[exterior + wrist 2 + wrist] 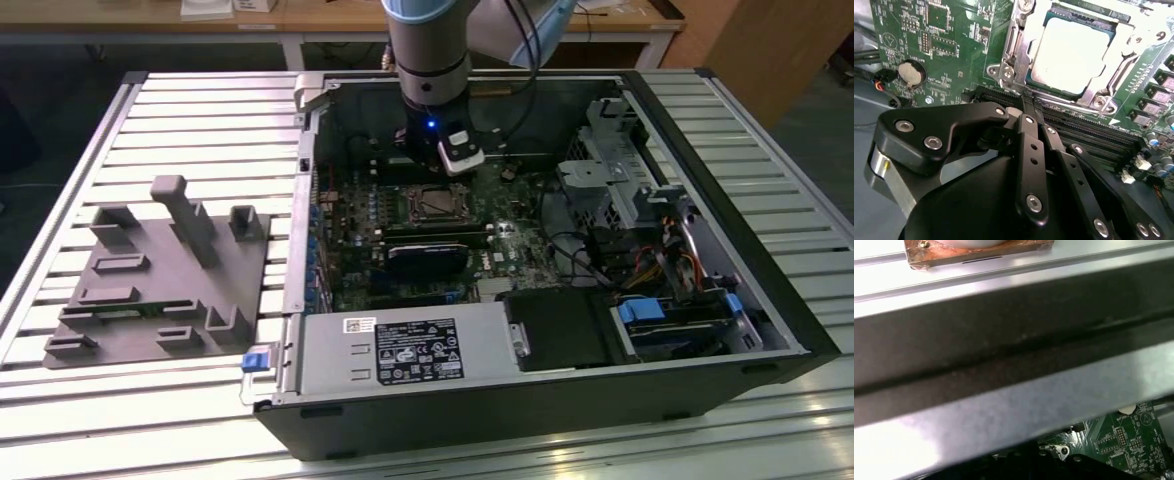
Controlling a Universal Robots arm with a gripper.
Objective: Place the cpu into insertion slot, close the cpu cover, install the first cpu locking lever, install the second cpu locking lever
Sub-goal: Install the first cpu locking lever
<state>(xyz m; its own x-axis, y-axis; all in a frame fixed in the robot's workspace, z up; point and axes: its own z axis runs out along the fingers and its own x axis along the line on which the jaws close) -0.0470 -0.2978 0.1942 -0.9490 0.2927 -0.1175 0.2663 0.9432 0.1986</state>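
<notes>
1. An open computer case (694,330) is seen lying on a slatted metal table (200,120), with the green motherboard (354,215) exposed inside it.
2. The robot arm's gripper (1026,102) is held low over the board, just beside the insertion slot (1004,72), on that slot's far side in the exterior view.
3. In the second wrist view the black fingers (1029,145) are seen drawn together to a narrow tip, with nothing held between them.
4. The cpu (1066,57) is seen lying flat in the slot, and the cpu cover (1126,37) is laid down over its edges.
5. The step in hand is judged to be the locking levers; neither lever can be told clearly.
6. To do it well, a lever is best pushed down and sideways under its hook, with the closed tip kept off the chip's top and off the long black memory slots (1074,130) just beside the socket.
</notes>
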